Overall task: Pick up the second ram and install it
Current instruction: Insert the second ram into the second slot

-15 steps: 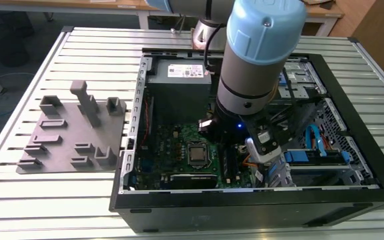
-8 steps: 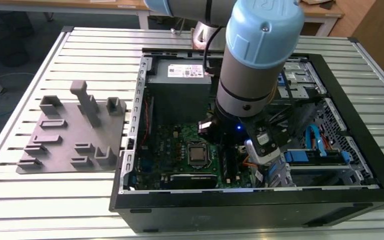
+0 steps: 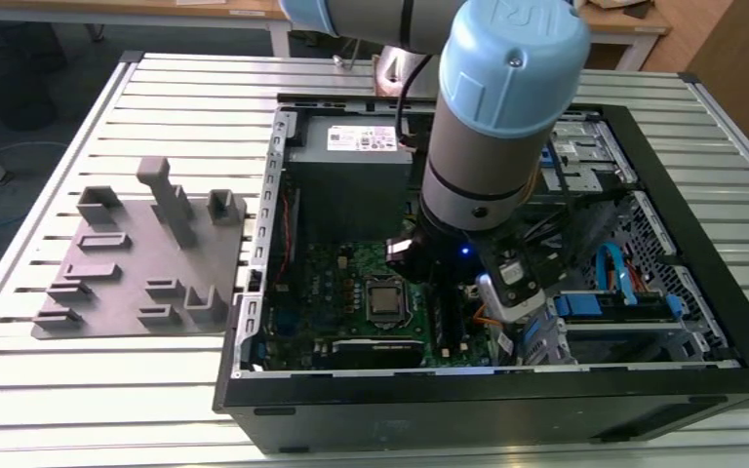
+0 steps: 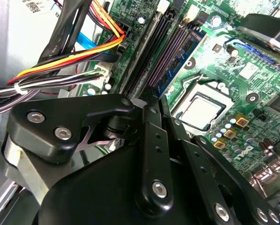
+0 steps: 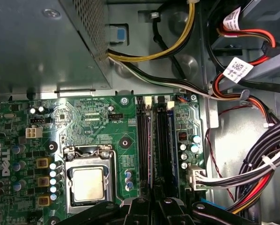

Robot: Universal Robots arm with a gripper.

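While my arm hangs inside the open black computer case point(image 3: 687, 390), my black metal gripper point(image 4: 155, 105) sits low over the green motherboard point(image 5: 84, 117), right above the long black memory sockets point(image 5: 142, 140). In both wrist views my fingers point(image 5: 164, 206) lie close together over the socket row, though I cannot tell whether they pinch anything. A thin dark blue memory stick point(image 4: 180, 61) stands upright in the sockets just beyond my fingertips. The square silver processor point(image 5: 88, 183) lies just beside the sockets. On the exterior view's left, the grey moulded tray with upright posts point(image 3: 140, 253) rests on the slatted metal table point(image 3: 36, 390), well apart from me.
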